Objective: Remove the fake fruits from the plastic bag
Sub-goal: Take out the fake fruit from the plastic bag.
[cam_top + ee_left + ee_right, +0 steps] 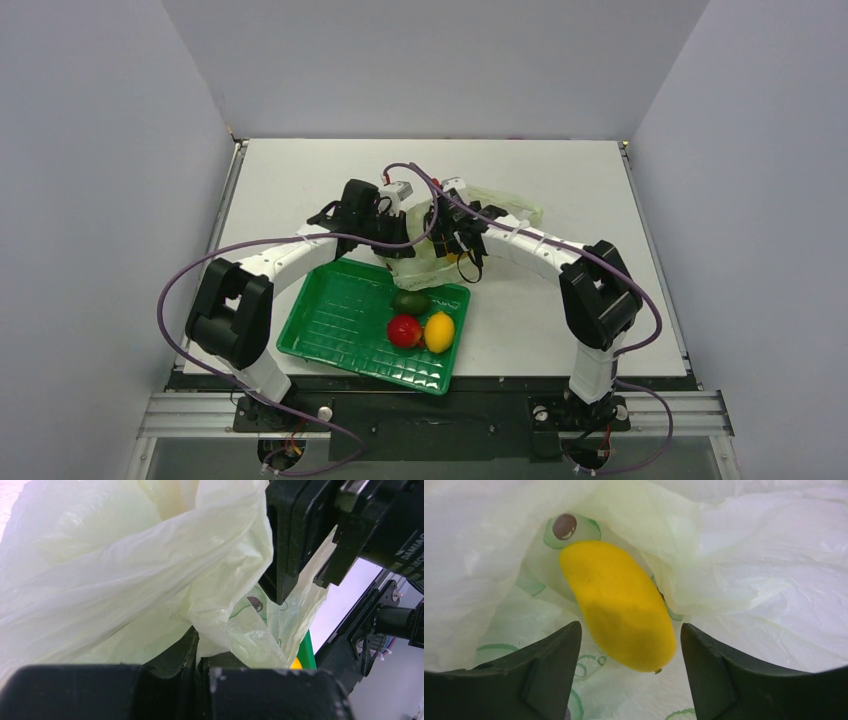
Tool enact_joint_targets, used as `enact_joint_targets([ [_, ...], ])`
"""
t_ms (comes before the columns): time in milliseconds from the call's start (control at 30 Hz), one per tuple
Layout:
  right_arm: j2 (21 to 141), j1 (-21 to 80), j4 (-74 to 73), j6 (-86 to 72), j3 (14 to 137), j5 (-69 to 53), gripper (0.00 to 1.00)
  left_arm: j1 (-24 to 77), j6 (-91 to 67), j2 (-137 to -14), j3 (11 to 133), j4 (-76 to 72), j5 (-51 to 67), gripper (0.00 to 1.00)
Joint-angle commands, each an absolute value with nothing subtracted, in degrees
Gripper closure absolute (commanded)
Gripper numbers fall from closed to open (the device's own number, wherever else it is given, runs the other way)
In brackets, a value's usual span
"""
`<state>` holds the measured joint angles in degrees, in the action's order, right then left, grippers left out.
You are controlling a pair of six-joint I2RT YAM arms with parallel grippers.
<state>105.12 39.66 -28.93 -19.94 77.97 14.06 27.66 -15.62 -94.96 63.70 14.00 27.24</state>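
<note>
inside the plastic bag (774, 555), whose film the left gripper (200, 652) holds pinched, the mango (619, 605) lies between the wide-open jaws of the right gripper (630, 630), which may nip loose film or squirt the slick fruit away.

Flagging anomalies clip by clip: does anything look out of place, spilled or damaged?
Nothing stands out. Three fruits sit in the green tray; the mango lies inside the plastic bag between the fingers of the open right claw, while the left claw pinches the bag.
</note>
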Motion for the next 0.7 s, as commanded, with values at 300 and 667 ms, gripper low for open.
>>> enact_joint_targets([
  [300, 111.14, 38.83, -26.41, -17.24, 78.35, 12.54, 0.35, 27.69, -14.94, -95.64, 66.33, 14.06, 27.93, 1.00],
  [667, 114.66, 38.51, -26.35, -16.70, 81.18, 13.11, 0.58, 27.76, -14.77, -95.76, 66.55, 14.26, 27.94, 1.00],
])
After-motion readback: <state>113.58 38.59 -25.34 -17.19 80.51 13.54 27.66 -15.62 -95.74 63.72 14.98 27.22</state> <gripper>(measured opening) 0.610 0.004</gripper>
